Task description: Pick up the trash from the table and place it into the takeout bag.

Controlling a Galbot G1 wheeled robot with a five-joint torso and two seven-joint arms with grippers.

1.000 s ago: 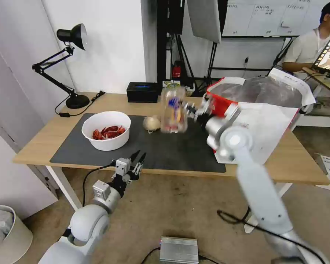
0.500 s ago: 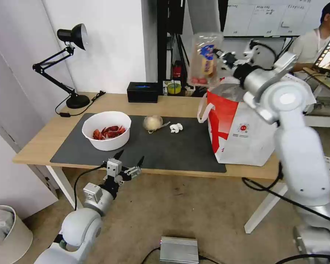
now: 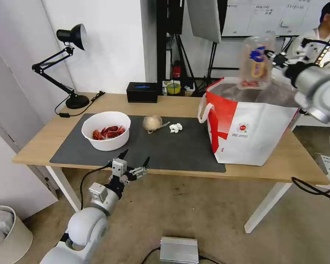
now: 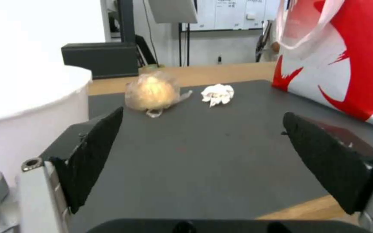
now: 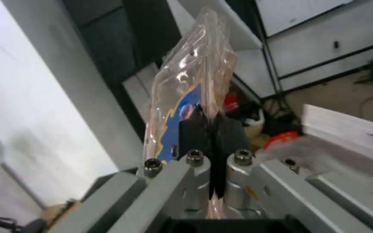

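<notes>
My right gripper (image 3: 272,57) is shut on the clear plastic food bag with a blue and yellow label, holding it upright in the air above the open takeout bag (image 3: 245,128). In the right wrist view the black fingertips pinch the food bag at its edge, right gripper (image 5: 214,121). On the table (image 3: 36,143) lie the white bowl of crayfish shells (image 3: 106,130), the beige round thing in a clear plastic bag and the crumpled tissue (image 3: 176,127). My left gripper (image 3: 135,165) hangs open at the table's front edge, empty. From the left wrist I see the bagged round thing, tissue (image 4: 218,94) and takeout bag (image 4: 346,64) beyond the left gripper (image 4: 202,114).
A black desk lamp (image 3: 71,66) stands at the table's back left and a black tissue box (image 3: 143,91) at the back middle. The dark mat (image 3: 172,150) covers the middle. On the floor are a bin (image 3: 3,234) and a silver box (image 3: 178,249).
My right arm has carried the clear plastic food bag up off the table and then rightward, from beside the takeout bag's left edge to above its opening. The left gripper opened and shifted slightly.
</notes>
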